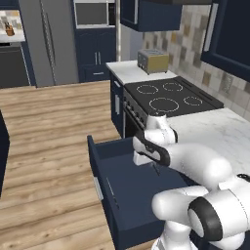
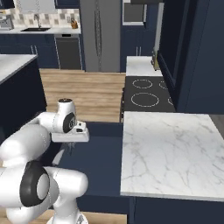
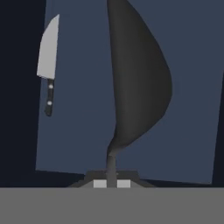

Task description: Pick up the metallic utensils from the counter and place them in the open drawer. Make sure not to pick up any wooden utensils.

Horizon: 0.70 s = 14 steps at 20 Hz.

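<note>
My gripper (image 3: 112, 183) is shut on the thin stem of a dark-grey metal spoon (image 3: 138, 83), whose bowl hangs toward the floor of the open drawer (image 3: 188, 131). A kitchen knife (image 3: 48, 57) with a silver blade and black handle lies inside the drawer, to the left in the hand view. From the base, the gripper (image 1: 155, 168) hovers over the navy drawer (image 1: 122, 200) beside the white marble counter (image 1: 215, 132). From the other side, the gripper (image 2: 70, 146) hangs above the drawer (image 2: 103, 153), left of the counter (image 2: 166, 148). The wooden utensils are on the far counter.
A black cooktop (image 1: 168, 97) borders the counter at the far end, with a toaster (image 1: 152, 59) beyond it. The drawer's front with its silver bar handle (image 1: 97, 188) juts over the wooden floor (image 1: 53, 132). A dark island (image 2: 17, 92) stands to the left.
</note>
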Available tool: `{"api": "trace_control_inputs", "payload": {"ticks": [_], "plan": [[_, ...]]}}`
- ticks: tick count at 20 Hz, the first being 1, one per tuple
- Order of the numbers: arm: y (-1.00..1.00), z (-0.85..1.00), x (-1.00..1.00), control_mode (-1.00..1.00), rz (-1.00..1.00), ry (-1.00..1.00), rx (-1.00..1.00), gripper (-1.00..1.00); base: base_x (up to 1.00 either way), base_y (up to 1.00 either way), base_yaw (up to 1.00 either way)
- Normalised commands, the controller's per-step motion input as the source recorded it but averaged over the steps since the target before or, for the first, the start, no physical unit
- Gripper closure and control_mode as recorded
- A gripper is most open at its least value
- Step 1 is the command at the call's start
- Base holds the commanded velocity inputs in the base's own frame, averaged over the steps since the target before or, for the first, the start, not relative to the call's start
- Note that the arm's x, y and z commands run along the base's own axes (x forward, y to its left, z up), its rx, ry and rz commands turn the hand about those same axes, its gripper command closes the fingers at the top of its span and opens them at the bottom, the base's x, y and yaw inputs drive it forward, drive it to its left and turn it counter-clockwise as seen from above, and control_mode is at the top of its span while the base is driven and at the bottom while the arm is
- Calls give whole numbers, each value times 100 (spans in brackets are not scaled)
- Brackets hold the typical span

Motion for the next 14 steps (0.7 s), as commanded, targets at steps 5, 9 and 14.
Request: {"api": "trace_control_inputs", "payload": {"ticks": [5,9,14], "plan": [[0,-6,93,-100,0,5,0,100,0,0,0],[0,-26,17,-100,0,0,0,100,0,0,0],[0,-69,-45,-100,0,0,0,100,0,0,0]]}}
